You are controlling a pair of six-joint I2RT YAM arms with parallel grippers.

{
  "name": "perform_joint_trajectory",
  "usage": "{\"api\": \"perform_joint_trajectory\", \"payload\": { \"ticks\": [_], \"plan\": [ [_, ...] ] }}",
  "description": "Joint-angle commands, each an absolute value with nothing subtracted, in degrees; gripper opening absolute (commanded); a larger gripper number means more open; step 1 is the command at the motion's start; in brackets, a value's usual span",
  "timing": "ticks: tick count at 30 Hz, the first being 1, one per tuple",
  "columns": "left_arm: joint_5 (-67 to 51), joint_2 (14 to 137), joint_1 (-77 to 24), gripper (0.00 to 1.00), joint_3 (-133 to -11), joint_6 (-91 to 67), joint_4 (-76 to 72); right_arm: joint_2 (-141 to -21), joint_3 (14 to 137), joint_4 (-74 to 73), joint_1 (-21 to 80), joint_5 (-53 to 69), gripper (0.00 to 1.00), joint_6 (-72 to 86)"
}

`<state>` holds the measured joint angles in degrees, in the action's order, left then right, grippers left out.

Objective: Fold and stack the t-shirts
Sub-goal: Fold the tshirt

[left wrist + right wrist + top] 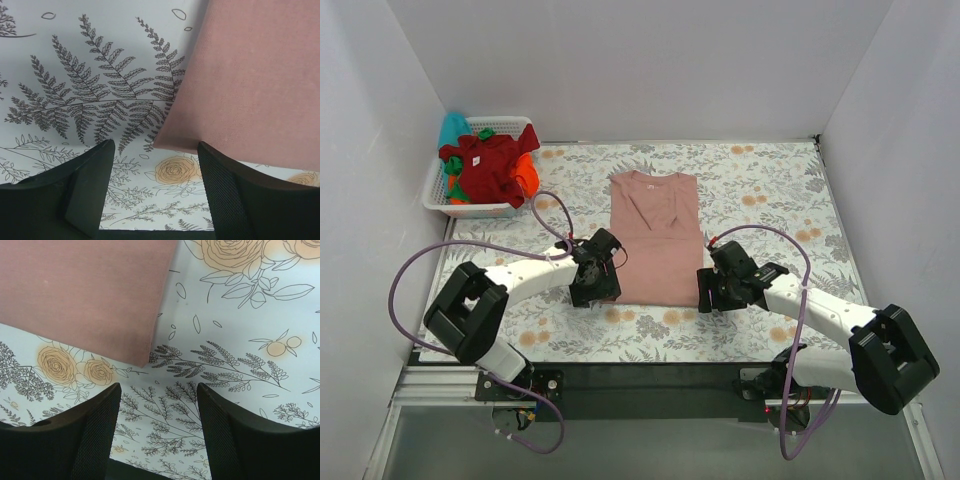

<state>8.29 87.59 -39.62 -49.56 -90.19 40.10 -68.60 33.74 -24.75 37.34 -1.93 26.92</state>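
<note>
A dusty-pink t-shirt (655, 235) lies on the floral cloth, its sides folded in to a long rectangle, collar at the far end. My left gripper (594, 283) is open and empty just above the cloth at the shirt's near left corner (172, 142). My right gripper (716, 290) is open and empty just off the shirt's near right corner (142, 357). A dark red tee (485, 165), an orange one (527, 172) and a teal one (453, 128) are heaped in the white basket (440, 200) at the far left.
The floral table cloth (770, 190) covers the table between white walls. The table's near edge is a dark strip (650, 375) by the arm bases. Purple cables loop from both arms.
</note>
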Motion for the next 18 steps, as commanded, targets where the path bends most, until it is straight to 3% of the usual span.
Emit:
{"api": "perform_joint_trajectory", "payload": {
  "ticks": [1,12,16,18],
  "plan": [
    [10.2,88.2,-40.7,0.65,-51.9,-89.7,40.9,-69.1,35.9,-25.6,38.0,-4.4,0.70,28.3],
    [10.5,93.1,-42.4,0.57,-52.4,-89.5,41.1,-69.3,35.4,-25.7,38.2,-5.4,0.70,28.5],
    [9.2,94.0,-42.5,0.47,-51.0,-90.1,40.9,-69.3,35.6,-25.6,38.2,-5.0,0.70,28.7],
    [9.0,94.3,-42.5,0.38,-50.4,-90.1,40.7,-69.0,35.5,-25.7,38.2,-5.3,0.70,29.0]
  ]
}}
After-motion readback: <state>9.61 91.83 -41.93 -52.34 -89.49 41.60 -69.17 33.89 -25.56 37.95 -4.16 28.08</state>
